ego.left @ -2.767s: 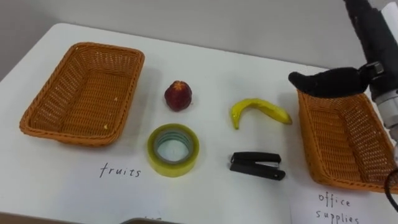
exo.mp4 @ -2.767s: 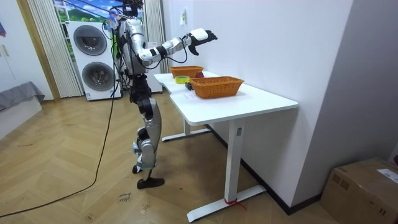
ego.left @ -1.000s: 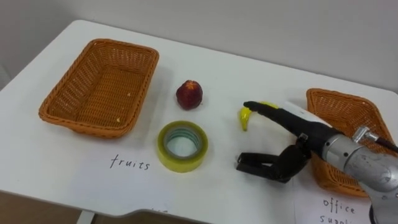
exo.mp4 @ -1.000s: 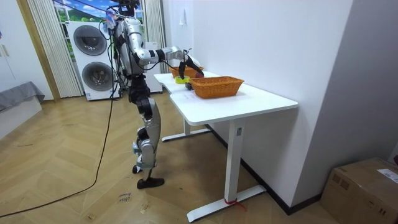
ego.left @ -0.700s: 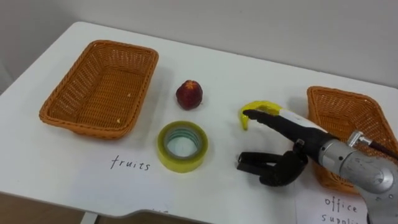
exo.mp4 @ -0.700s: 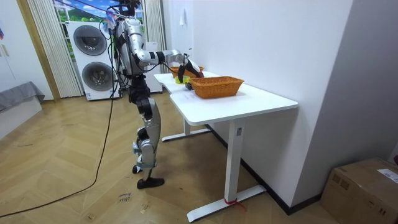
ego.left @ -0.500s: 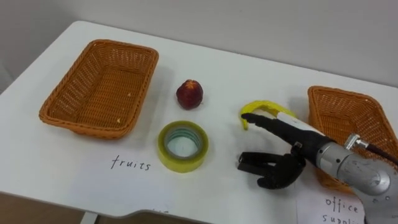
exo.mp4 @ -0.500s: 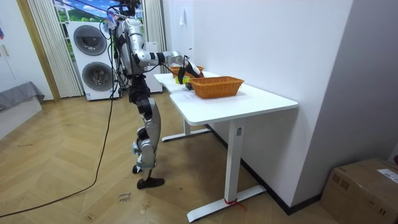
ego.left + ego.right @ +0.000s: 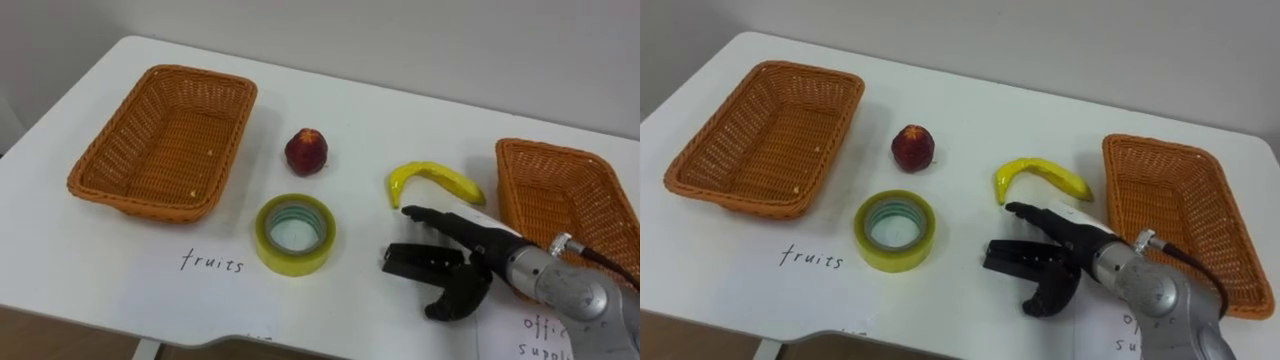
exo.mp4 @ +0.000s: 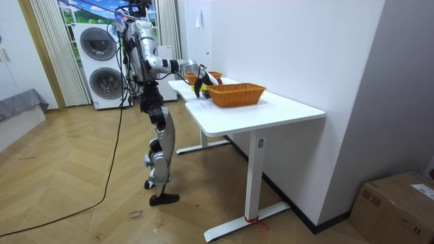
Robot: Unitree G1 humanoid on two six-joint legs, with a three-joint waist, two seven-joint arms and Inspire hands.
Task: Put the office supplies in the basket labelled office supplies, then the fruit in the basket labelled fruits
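Straddling the stapler [image 9: 406,262] with right hand [image 9: 480,264] spread apart, nothing clamped yet — may squirt it toward the banana [image 9: 436,178] if closed off-centre.

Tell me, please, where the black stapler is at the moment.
In the eye views the stapler lies on the table right of centre, nearer than the banana, right of the tape roll, by the open right hand.
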